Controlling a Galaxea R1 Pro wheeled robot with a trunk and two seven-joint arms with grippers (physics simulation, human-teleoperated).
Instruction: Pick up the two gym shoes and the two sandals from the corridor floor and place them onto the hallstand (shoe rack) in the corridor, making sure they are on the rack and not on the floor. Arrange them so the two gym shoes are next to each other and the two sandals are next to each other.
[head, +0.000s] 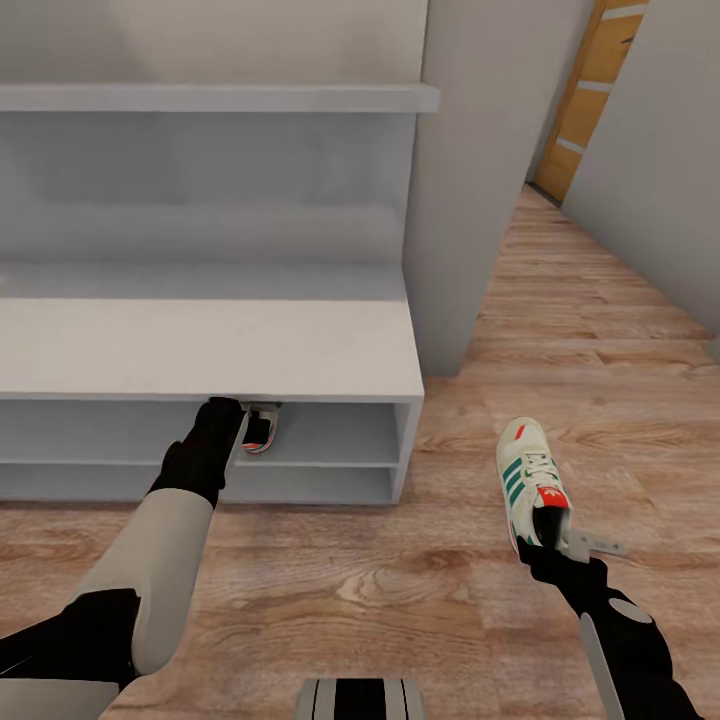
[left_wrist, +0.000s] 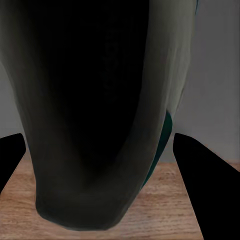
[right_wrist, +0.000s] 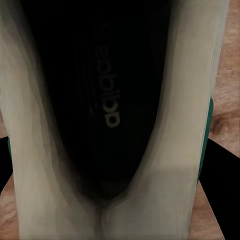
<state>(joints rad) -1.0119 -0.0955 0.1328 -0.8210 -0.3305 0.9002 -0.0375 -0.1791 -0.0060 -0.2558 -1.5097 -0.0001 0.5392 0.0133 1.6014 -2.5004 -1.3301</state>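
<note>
The left hand (head: 240, 425) pinches a gym shoe (head: 262, 428) by its heel at the upper shelf of the light-grey hallstand (head: 210, 350), while the right hand (head: 548, 540) grips the second gym shoe (head: 530, 470) by its heel above the corridor floor (head: 400, 590)

Shoe in my right gripper (head: 556, 545): gym shoe (head: 532, 478) cream-white, green side stripes, white laces, red tongue label, dark insole. Second gym shoe (head: 262, 428) by my left gripper (head: 240, 415): pale heel, pale upper. Hallstand (head: 200, 345) light grey. Corridor floor (head: 400, 600) light brown wood grain. My arms black, cream-white forearm.
</note>
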